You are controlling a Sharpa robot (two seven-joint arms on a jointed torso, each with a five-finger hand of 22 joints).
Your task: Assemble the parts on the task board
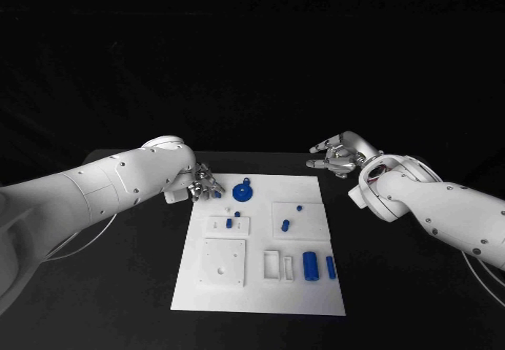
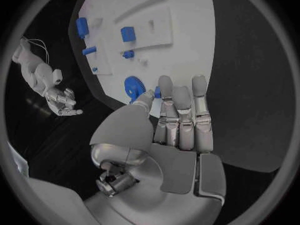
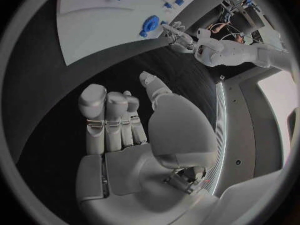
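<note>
Presently we judge the chief risk to be a slip: the left hand (image 1: pixel 202 185), at the upper-left corner of the task board (image 1: pixel 263 292) in the head view, appears to pinch a small blue part (image 2: pixel 157 91) at its fingertips just beside the round blue part (image 1: pixel 243 192), and a shallow hold could drop it or nudge that neighbour. We record its fingers straight and pressed together, thumb tip apart from them. The right hand (image 1: pixel 338 157) hovers over the desk (image 1: pixel 126 292), upper right, spread and holding nothing.
</note>
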